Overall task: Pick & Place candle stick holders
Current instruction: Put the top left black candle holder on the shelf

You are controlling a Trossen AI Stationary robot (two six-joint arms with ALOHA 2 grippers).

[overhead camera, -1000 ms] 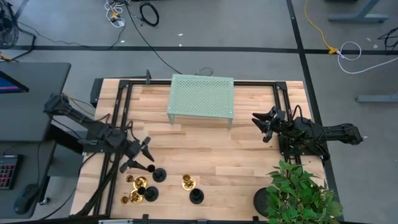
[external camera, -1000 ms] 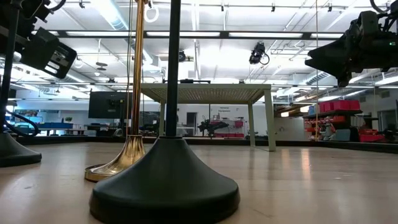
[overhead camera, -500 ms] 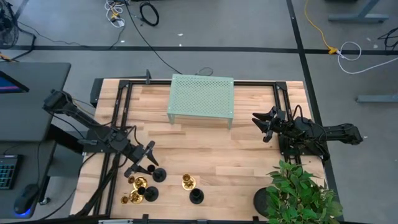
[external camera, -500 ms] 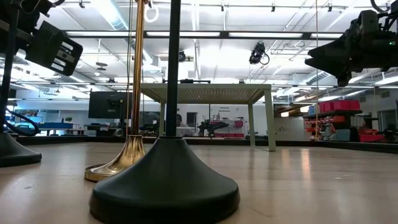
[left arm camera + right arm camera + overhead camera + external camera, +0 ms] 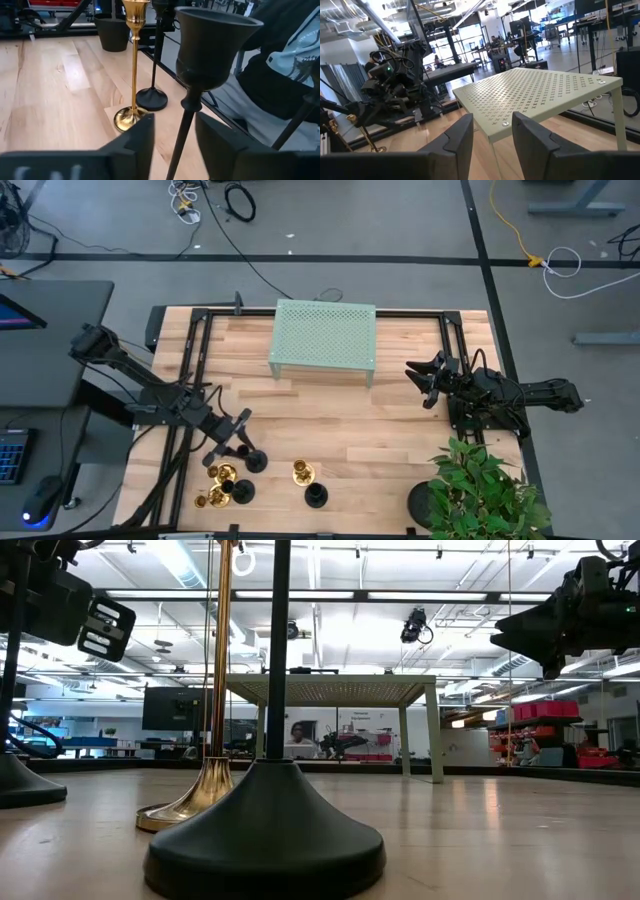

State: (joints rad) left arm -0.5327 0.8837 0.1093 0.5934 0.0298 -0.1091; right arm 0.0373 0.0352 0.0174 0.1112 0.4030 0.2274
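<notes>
Several candle stick holders stand on their round bases near the table's front left: black ones (image 5: 255, 461) (image 5: 241, 491) (image 5: 316, 496) and brass ones (image 5: 222, 473) (image 5: 302, 472) (image 5: 213, 498). My left gripper (image 5: 236, 442) is open, held about level. Its fingers stand on either side of the nearest black holder's thin stem (image 5: 181, 135), just below its cup (image 5: 212, 45), and a gap shows on the one side. My right gripper (image 5: 424, 386) waits open at the right, beside the green stand.
A pale green perforated stand (image 5: 323, 338) occupies the table's far middle. A black pot (image 5: 424, 505) with a leafy plant (image 5: 485, 490) sits at the near right corner. Bare wood lies between the holders and the stand. A black frame (image 5: 200, 315) runs along the table's edges.
My left gripper has gone toward the table's right and near edges, a little downward, up to the nearest black holder, whose stem now stands between its fingers. The holders have kept their places.
</notes>
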